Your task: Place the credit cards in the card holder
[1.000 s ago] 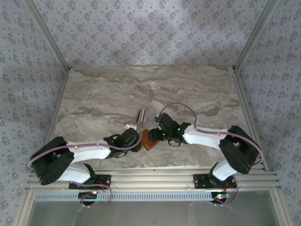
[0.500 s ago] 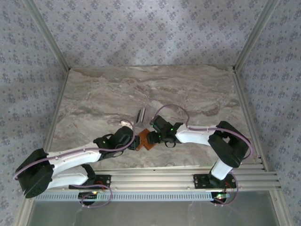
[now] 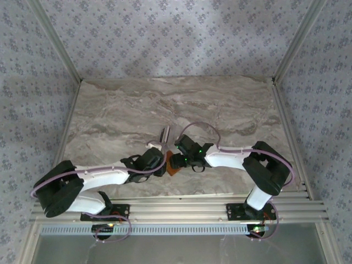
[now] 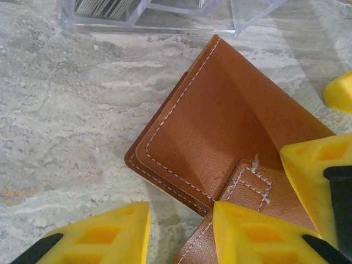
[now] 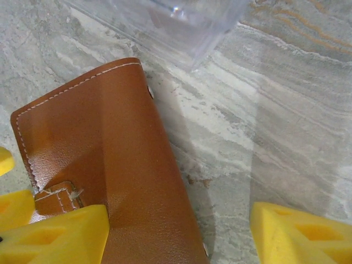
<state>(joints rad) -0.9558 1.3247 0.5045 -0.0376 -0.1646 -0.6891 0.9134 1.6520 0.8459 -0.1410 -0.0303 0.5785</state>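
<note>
The card holder (image 3: 172,168), a brown leather wallet (image 4: 220,121) with white stitching and a clasp tab (image 4: 250,181), lies closed on the marble between both grippers. My left gripper (image 4: 181,236) is open. Its right finger (image 4: 258,231) rests over the tab's edge and its left finger (image 4: 104,234) is over bare table. My right gripper (image 5: 179,236) stands wide open, its left finger (image 5: 55,234) on the wallet (image 5: 110,148) and its right finger (image 5: 300,236) over the marble. The credit cards (image 4: 104,5) stand on edge in a clear box just beyond the wallet.
The clear plastic box (image 3: 165,133) sits directly behind the wallet, near its far corner (image 4: 165,16) (image 5: 181,22). Both arms meet at the near middle of the table (image 3: 110,110). Patterned walls and metal posts enclose the sides.
The left arm dipped and rose again, with its gripper still at the wallet's left side. The right gripper lowered over the wallet, which shifted slightly.
</note>
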